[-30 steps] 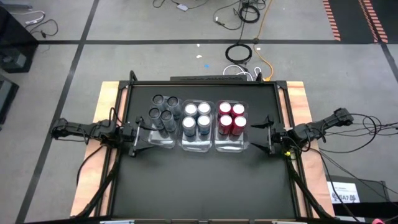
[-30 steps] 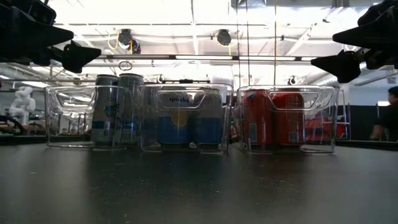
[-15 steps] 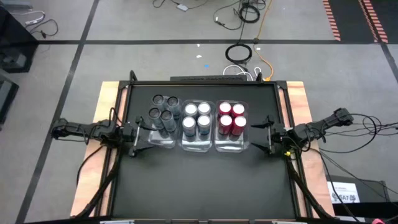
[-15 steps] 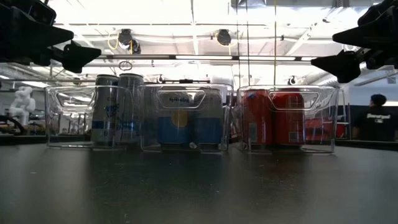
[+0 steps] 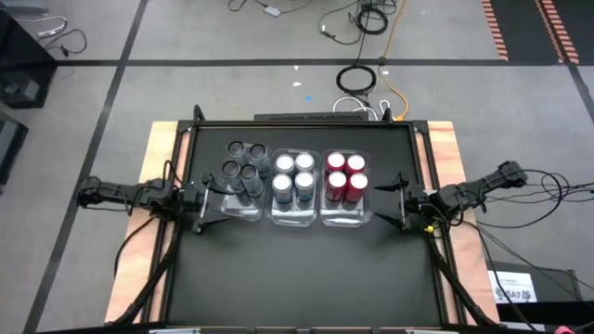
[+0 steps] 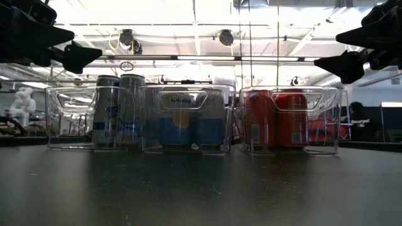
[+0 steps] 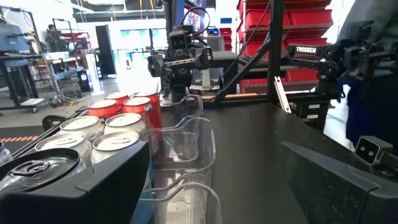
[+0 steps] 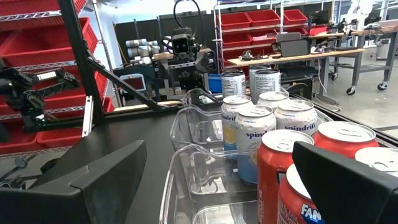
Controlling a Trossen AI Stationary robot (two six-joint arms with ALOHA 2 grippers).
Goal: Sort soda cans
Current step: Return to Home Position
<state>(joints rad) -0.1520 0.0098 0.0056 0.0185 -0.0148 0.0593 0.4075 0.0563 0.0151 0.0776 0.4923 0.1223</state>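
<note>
over the last second nothing on the desk (image 5: 297, 278) has shifted. the cans, the bins and both arms sit exactly as they did, and the only change is in the room behind, where a person (image 6: 358, 119) in the low view has walked a little further across. the left hand (image 5: 215, 206) hangs at its own edge of the desk, fingers spread wide and holding nothing. the right hand (image 5: 385, 206) mirrors it at the opposite edge, also spread and empty, and the two face each other. between them stand three clear bins in a row, side by side. the left bin (image 5: 243, 213), just beside the left hand, holds the four grey cans (image 5: 243, 165). the middle bin (image 5: 295, 216), about midway between the hands, holds the four blue cans (image 5: 293, 176). the right bin (image 5: 344, 218), just beside the right hand, holds the four red cans (image 5: 345, 176). every can in view stands upright in a bin, one colour to a bin, so the sorting looks finished. with the arms motionless and drawn back clear of the bins, the return to rest seems complete or all but complete — neither hand appears to have anything left to reach for.
</note>
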